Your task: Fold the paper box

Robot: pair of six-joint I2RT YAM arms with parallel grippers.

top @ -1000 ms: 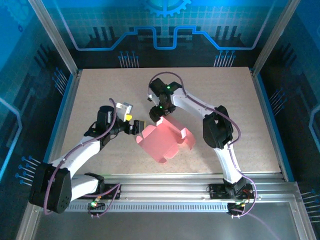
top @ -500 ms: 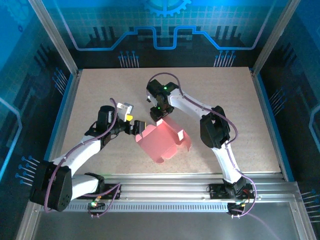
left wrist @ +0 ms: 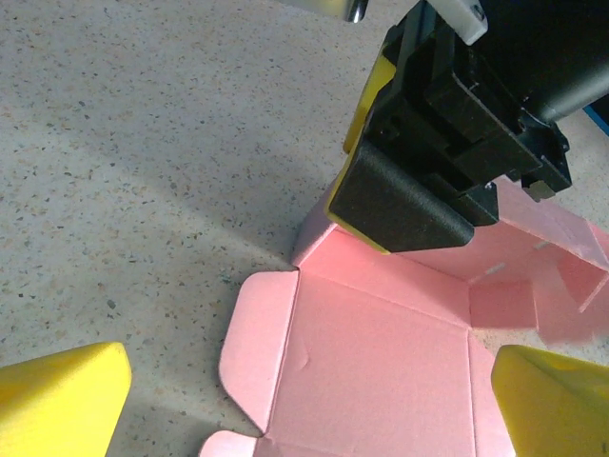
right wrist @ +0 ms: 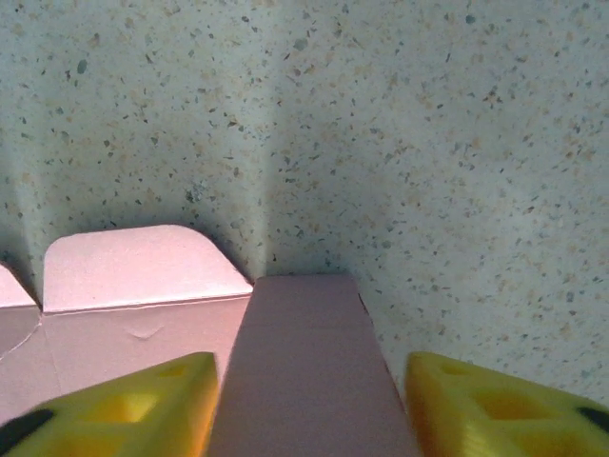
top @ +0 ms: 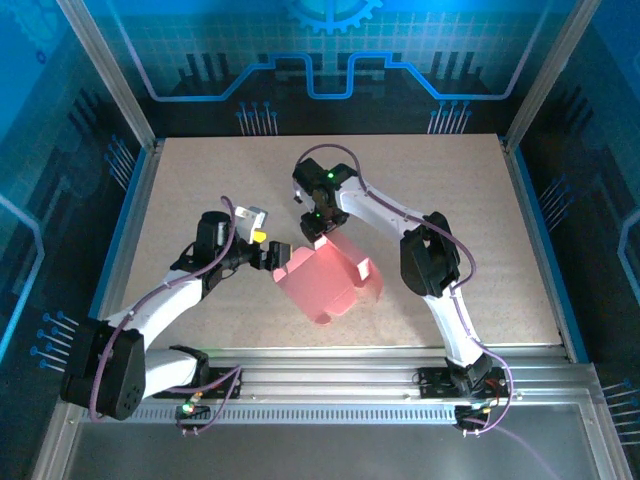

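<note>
The paper box (top: 325, 282) is a pink card piece, partly formed, and it rests on the speckled table (top: 200, 180), whose middle area lies directly beneath the box. In the left wrist view the base panel of the box (left wrist: 381, 352) lies flat, a rounded flap extends from its left edge flat on the table surface, and walls stand raised along its far and right sides. The left gripper (top: 272, 248) is positioned at the left far corner of the box, well above the table. Its two yellow fingers (left wrist: 62, 400) stand at full spread, one left of the rounded flap and one over the right part of the base panel, and they hold nothing. The right gripper (top: 318, 232) points down onto the far edge of the box; in the left wrist view its black and yellow body (left wrist: 400, 190) stands directly against the raised far wall. In the right wrist view the right gripper (right wrist: 309, 381) is partly open and straddles one upright pink panel of the box (right wrist: 304, 371). The left-hand finger (right wrist: 124, 405) sits close against that panel, while a narrow strip of table shows between the panel and the other finger. No clamping on the panel is visible. The same rounded flap (right wrist: 133, 267) lies just left of that panel.
</note>
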